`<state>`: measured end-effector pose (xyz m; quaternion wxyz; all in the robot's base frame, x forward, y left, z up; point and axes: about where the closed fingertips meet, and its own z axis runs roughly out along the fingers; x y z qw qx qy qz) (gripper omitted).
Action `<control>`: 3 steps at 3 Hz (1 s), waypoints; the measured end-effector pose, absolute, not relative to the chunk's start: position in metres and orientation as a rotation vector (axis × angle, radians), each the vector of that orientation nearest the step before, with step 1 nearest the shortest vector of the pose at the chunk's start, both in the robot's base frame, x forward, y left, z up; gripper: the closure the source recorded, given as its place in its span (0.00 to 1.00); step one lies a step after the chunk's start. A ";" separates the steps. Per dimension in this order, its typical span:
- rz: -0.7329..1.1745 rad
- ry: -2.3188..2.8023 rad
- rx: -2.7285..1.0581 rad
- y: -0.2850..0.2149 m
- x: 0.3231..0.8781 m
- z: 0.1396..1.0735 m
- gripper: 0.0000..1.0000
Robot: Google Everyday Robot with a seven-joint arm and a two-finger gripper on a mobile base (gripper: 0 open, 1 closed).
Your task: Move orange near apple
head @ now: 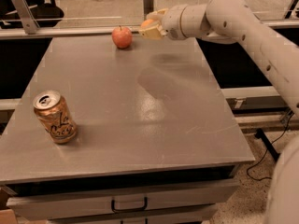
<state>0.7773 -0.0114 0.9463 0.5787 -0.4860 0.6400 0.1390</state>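
**Gripping the orange aloft, just right of the apple**

Camera view, the only one. Finds the end effector (150, 26) up over the far edge of the bench (177, 125), right of centre, reaching in from the right on a white arm (243, 27). Closed narrowly on the orange (147, 22), with pale fingers (152, 32) above and below it and only a sliver of orange-yellow peel showing between them. Carried clear of the bench top, not touching it, with a soft shadow thrown on the grey surface nearer the camera. Cannot tell which way the stem dimple points, hidden as it is by the fingers. Round as far as seen, so no long axis to name.

Places the apple (122, 36) just left of the held fruit, near but apart from it. Resting on the bench close to the far edge, upright, short stem pointing up.

Puts a tan drink can (55, 117) with script lettering well apart from both, standing upright near the front left edge, opened top facing up.

Shows a drawer with a dark handle (128, 204) below the bench front.
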 end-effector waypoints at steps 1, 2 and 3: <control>0.355 1.509 -1.093 0.000 0.799 0.933 1.00; 0.366 1.552 -1.097 0.012 0.812 0.920 0.82; 0.377 1.611 -1.117 0.022 0.819 0.902 0.58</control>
